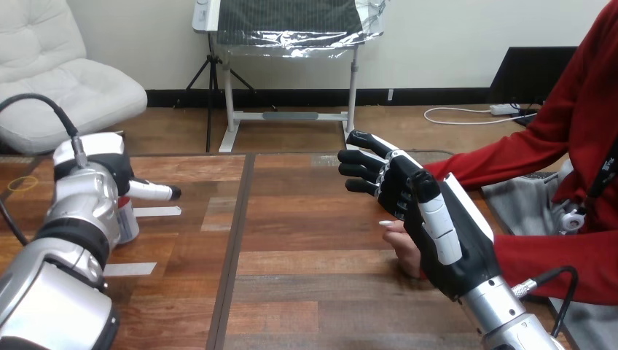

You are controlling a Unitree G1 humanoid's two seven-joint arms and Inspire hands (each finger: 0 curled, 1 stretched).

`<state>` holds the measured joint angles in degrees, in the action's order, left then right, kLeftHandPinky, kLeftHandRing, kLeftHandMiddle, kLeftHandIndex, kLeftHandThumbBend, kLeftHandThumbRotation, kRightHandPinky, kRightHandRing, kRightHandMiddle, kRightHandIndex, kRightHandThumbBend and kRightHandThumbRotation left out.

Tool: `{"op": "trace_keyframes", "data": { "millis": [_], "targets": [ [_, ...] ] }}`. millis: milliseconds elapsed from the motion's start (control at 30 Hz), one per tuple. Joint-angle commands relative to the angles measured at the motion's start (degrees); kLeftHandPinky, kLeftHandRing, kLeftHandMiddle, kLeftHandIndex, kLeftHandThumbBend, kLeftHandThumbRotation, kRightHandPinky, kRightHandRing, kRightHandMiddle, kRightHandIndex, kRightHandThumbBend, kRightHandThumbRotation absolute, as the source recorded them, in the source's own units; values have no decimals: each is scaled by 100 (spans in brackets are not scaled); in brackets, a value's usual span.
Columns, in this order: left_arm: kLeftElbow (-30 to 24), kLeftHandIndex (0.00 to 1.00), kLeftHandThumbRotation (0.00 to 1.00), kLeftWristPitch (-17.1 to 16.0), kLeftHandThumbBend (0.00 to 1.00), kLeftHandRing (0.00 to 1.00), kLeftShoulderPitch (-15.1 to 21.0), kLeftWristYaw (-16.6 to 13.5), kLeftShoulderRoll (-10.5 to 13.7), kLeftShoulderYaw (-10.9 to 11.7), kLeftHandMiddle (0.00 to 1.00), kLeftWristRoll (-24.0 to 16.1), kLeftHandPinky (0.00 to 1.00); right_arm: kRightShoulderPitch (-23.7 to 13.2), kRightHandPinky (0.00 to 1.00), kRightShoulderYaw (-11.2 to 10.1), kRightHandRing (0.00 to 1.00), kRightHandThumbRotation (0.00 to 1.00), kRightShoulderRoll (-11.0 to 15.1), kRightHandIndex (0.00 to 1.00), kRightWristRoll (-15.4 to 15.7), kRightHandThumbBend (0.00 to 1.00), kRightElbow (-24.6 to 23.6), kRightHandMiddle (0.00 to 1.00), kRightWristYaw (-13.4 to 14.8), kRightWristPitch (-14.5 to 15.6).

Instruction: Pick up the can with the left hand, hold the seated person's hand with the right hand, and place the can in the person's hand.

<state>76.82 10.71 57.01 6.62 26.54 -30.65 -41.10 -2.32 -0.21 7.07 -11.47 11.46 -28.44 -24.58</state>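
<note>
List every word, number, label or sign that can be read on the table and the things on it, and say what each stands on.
No text here can be read.
Any print on the red and silver can, beside the robot's left hand, is too small and mostly hidden.
The white tape strip by the can and the white tape strip nearer the robot, both on the wooden table, are blank.

Place is reading as a robotics lab or test room. Wooden desk (pixel 313 248) is carrying white tape strips (pixel 157 211) stuck flat on its top; two silver robot arms (pixel 76 219) are reaching over it, the right robot hand (pixel 444 226) standing open beside a seated person's hand (pixel 404 251).
</note>
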Motion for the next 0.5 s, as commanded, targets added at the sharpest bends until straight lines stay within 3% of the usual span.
{"op": "trace_keyframes", "data": {
  "millis": [0, 233, 467],
  "targets": [
    [32, 69, 74, 6, 74, 70, 8, 163, -66, -20, 73, 12, 51, -314, 83, -42, 84, 100, 11, 87, -116, 77, -224, 84, 9, -92],
    [17, 75, 74, 17, 74, 78, 21, 161, -61, 17, 80, 51, 62, -311, 82, -39, 84, 100, 17, 87, -120, 77, -234, 83, 5, -63],
    [-10, 73, 74, -1, 74, 76, 48, 174, -55, 112, 80, 156, 61, -315, 82, -40, 84, 100, 29, 87, -113, 78, -215, 83, -10, -87]
  ]
}}
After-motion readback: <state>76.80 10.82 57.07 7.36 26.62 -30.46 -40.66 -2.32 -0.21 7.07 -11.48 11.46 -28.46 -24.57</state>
